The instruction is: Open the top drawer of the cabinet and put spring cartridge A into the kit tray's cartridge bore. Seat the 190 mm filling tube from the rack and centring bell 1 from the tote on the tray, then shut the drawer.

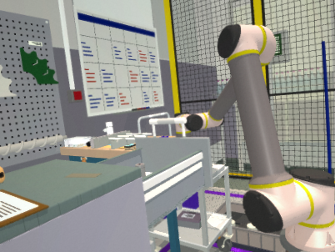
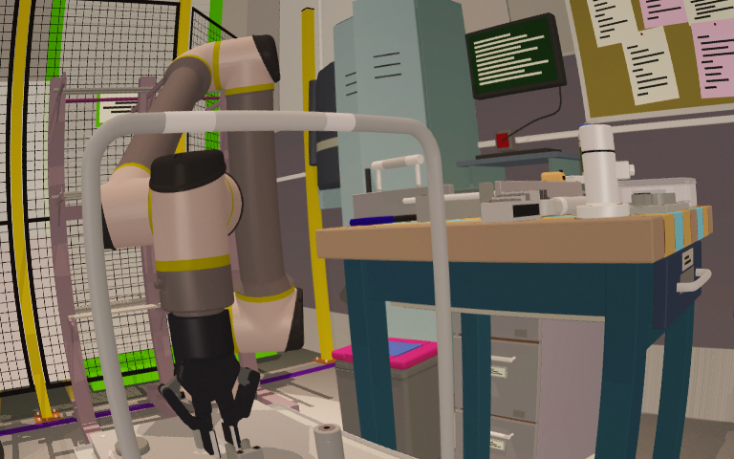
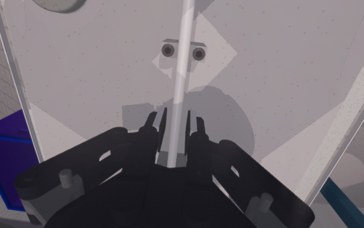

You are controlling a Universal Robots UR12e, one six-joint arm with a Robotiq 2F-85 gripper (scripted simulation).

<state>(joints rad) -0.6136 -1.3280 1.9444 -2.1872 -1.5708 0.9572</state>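
A thin pale filling tube (image 3: pixel 180 80) lies lengthwise between my fingers on a grey tray surface, running through a small clip with two hex screws (image 3: pixel 183 52). My gripper (image 3: pixel 175 122) (image 2: pixel 223 435) points straight down over the tube's near part and stands open, holding nothing. The tray sits on a cart with a tall hooped handle (image 2: pixel 260 123). The open drawer front (image 1: pixel 175 171) juts from the grey cabinet in the side camera. A short grey cylinder (image 2: pixel 327 439) stands upright on the tray to the gripper's right.
Behind stand the wire safety fence and a pink rack (image 2: pixel 65 216). To the right is a wooden-topped blue workbench (image 2: pixel 509 238) with fixtures and a white post (image 2: pixel 598 170). A grey bin with a pink lid (image 2: pixel 385 352) sits under it.
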